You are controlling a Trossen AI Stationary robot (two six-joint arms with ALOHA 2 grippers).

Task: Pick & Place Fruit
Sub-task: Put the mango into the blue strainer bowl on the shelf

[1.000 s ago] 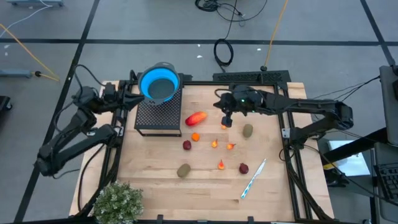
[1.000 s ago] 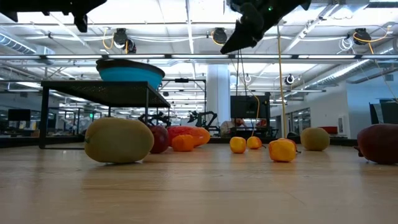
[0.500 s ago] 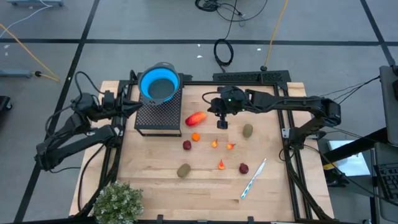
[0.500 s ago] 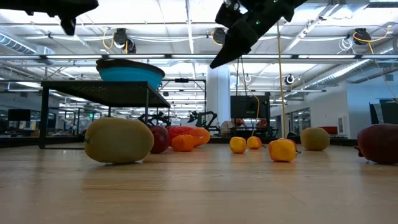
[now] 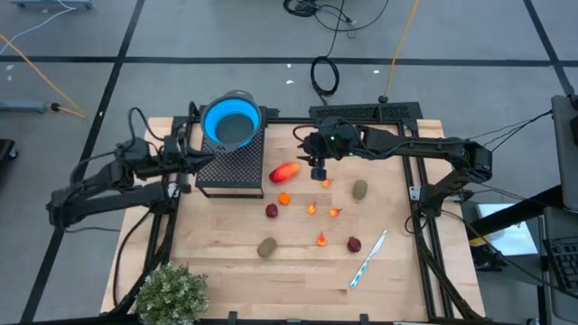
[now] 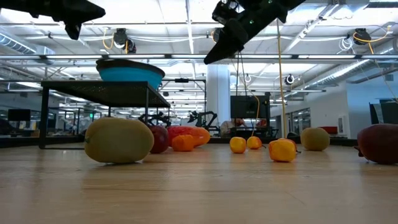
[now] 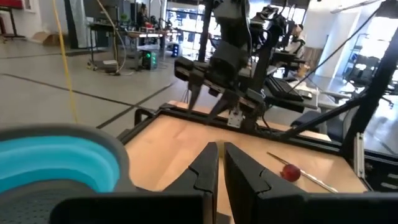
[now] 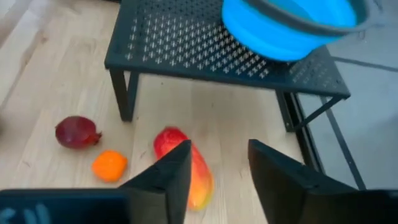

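Note:
The fruit lies scattered on the wooden table (image 5: 217,262). There is an elongated red-orange piece (image 5: 285,171), brown-green ovals (image 5: 359,190) (image 5: 267,246), dark red balls (image 5: 271,210) (image 5: 353,244) and small orange bits (image 5: 312,208). My right gripper (image 5: 316,171) (image 8: 217,180) hangs open above the table, just right of the red-orange piece (image 8: 202,180), with nothing between its fingers. My left gripper (image 5: 190,162) (image 7: 219,168) is shut and held level beside the left side of the black mesh rack (image 5: 230,167).
A blue bowl (image 5: 232,122) sits on the rack's far end. A white-and-blue knife (image 5: 368,259) lies near the right front. A bushy green plant (image 5: 170,293) stands at the front left corner. Black frame rails run along the table's sides.
My right gripper has moved toward the table's left, nearer the red-orange piece, staying above the table. My left arm has swung, bringing its shut gripper a little toward the near edge beside the rack. No fruit has moved.

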